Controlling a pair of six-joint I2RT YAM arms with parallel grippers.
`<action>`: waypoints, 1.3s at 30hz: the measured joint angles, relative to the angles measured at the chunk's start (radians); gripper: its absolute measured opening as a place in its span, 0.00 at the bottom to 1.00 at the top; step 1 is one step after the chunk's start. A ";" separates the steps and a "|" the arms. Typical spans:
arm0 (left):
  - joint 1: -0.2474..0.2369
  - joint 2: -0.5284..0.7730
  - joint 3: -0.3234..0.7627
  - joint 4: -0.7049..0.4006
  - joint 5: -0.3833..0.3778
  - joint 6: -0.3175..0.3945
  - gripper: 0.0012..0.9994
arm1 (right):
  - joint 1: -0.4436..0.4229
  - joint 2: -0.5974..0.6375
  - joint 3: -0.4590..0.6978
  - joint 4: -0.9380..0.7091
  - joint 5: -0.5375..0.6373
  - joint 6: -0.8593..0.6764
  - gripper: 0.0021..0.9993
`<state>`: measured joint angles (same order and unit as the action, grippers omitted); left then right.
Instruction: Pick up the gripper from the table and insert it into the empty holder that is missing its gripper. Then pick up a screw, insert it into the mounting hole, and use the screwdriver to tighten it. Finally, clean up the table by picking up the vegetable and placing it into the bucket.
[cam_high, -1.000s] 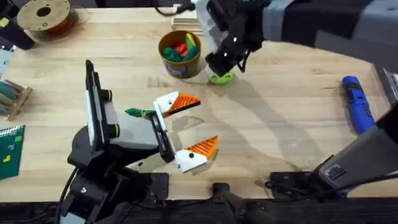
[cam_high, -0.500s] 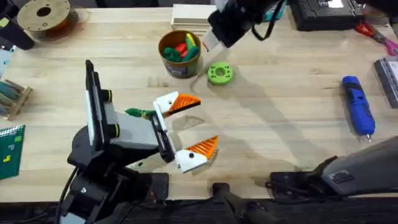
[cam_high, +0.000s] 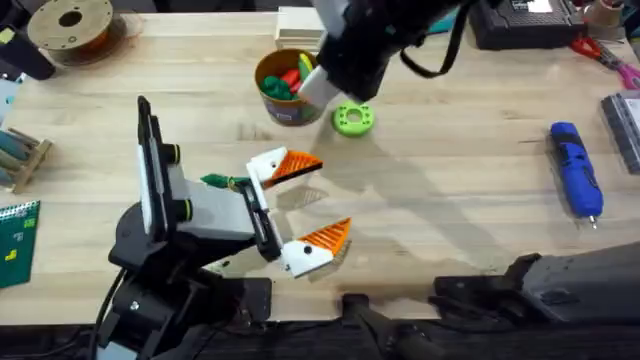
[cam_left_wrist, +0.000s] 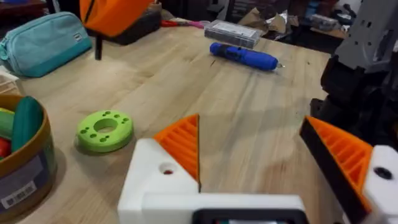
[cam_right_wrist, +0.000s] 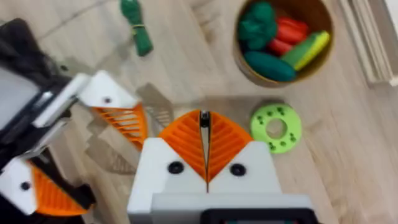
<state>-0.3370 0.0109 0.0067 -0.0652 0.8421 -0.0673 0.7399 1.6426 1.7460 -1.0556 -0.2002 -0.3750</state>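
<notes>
Hovering high near the small brown bucket with yellow rim (cam_high: 289, 87), the right gripper (cam_right_wrist: 204, 134) has its orange pads pressed together, holding a small screw. The small dark-green leafy toy vegetable (cam_right_wrist: 135, 26) lies beyond its fingertips toward the left arm, long axis roughly along the left gripper's (cam_high: 300, 200) spread fingers, so left is nearer.

From above, my left pincer (cam_high: 300, 205) rests low on the pale wooden tabletop (cam_high: 450, 190) with its two orange-tipped white fingers spread apart, and the small dark-green vegetable (cam_high: 222, 181) lies just beside its far finger. My right arm rises dark and blurred over the far middle, beside the yellow-rimmed bucket (cam_high: 288, 86) of coloured toy vegetables and a bright green disc (cam_high: 352, 119). The blue screwdriver (cam_high: 576, 169) lies well apart at the right.
</notes>
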 joint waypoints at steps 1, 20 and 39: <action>0.000 0.000 0.000 0.000 0.000 0.000 0.99 | 0.012 -0.001 0.000 0.000 -0.011 -0.001 0.01; 0.000 0.000 0.000 0.000 0.000 0.000 0.99 | 0.158 -0.001 0.000 -0.015 -0.098 0.000 0.01; 0.000 0.000 0.000 -0.006 0.003 0.000 0.99 | 0.167 -0.001 -0.062 0.012 -0.101 0.000 0.01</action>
<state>-0.3370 0.0109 0.0067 -0.0711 0.8455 -0.0673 0.9070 1.6421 1.6844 -1.0432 -0.3016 -0.3748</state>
